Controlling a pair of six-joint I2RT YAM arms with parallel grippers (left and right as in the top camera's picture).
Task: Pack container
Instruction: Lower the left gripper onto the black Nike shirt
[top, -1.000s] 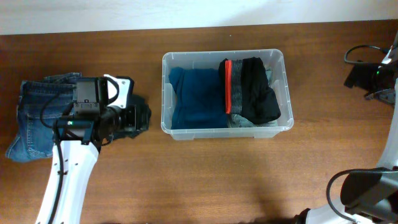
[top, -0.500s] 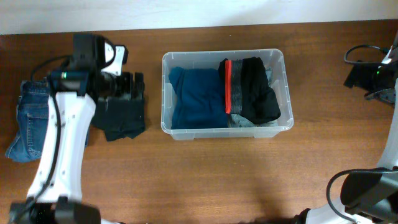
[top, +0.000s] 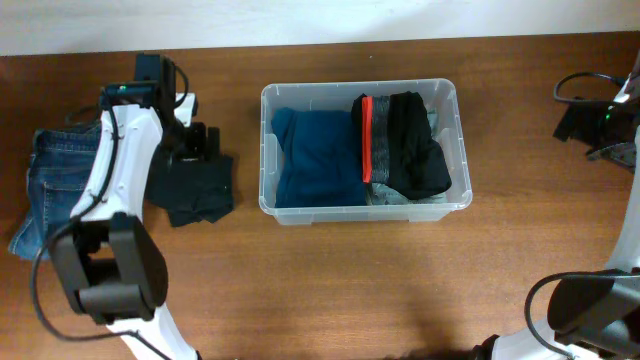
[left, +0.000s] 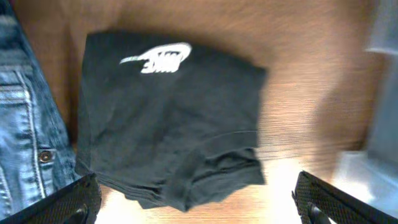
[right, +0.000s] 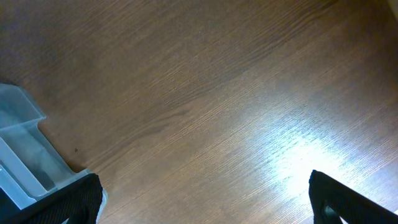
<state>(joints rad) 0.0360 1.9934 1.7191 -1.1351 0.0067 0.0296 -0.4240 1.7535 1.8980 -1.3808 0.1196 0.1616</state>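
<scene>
The clear plastic container (top: 455, 150) stands mid-table and holds a folded blue garment (top: 318, 158) beside a black garment with a red stripe (top: 405, 145). Left of the container lies a folded black garment (top: 198, 192) with a white logo (left: 158, 61). My left gripper (top: 197, 148) hovers open above its far edge, and its fingers (left: 68, 202) are not touching the garment. Far to the right, my right gripper (top: 590, 122) is open over bare wood, with one container corner (right: 25, 155) in its view.
Folded blue jeans (top: 50, 190) lie at the table's left end, partly under the left arm, and show beside the black garment (left: 25, 124). A black cable (top: 580, 82) loops at the back right. The right arm's base (top: 590, 310) sits at the front right.
The left arm has swung toward the back of the table, uncovering the black garment it had hidden. Its gripper stays open. The right arm and the container's contents have not moved.
</scene>
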